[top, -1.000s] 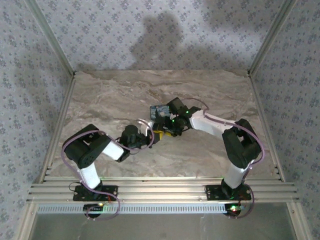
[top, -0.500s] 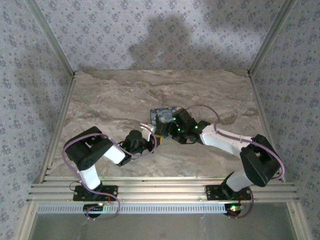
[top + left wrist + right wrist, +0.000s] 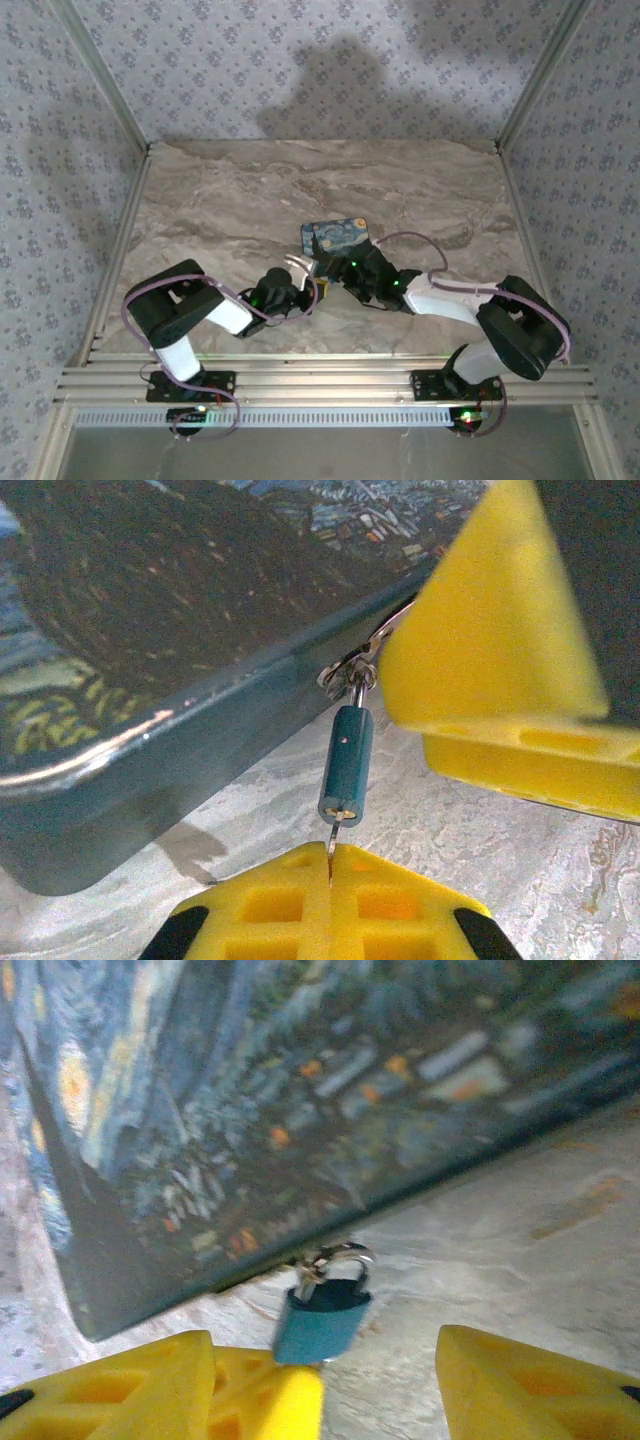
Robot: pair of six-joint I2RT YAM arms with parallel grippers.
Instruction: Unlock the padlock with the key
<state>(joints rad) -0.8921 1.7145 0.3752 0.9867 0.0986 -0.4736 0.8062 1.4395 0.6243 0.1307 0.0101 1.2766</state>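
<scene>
The small dark-blue padlock (image 3: 345, 765) hangs by its shackle (image 3: 343, 1258) from the front edge of the starry-night tin (image 3: 150, 630). Its keyway faces my left gripper (image 3: 330, 852). That gripper is shut on the key (image 3: 333, 836), a thin pale sliver whose tip sits at the keyway. My right gripper (image 3: 325, 1360) is open, with the padlock (image 3: 322, 1322) just ahead between its yellow fingers, not pinched. One right finger (image 3: 490, 650) sits beside the shackle. From above, both grippers meet at the tin's (image 3: 335, 235) near edge: left (image 3: 312, 287), right (image 3: 338, 272).
The tin's wall stands close in front of both grippers. Marble tabletop (image 3: 220, 210) extends left and behind the tin. Metal frame rails (image 3: 320, 380) run along the near edge, with patterned walls on the other sides.
The right arm has drawn back toward the near edge, uncovering the tin's lid, and its fingers have spread wider. The left gripper has edged slightly nearer, still shut.
</scene>
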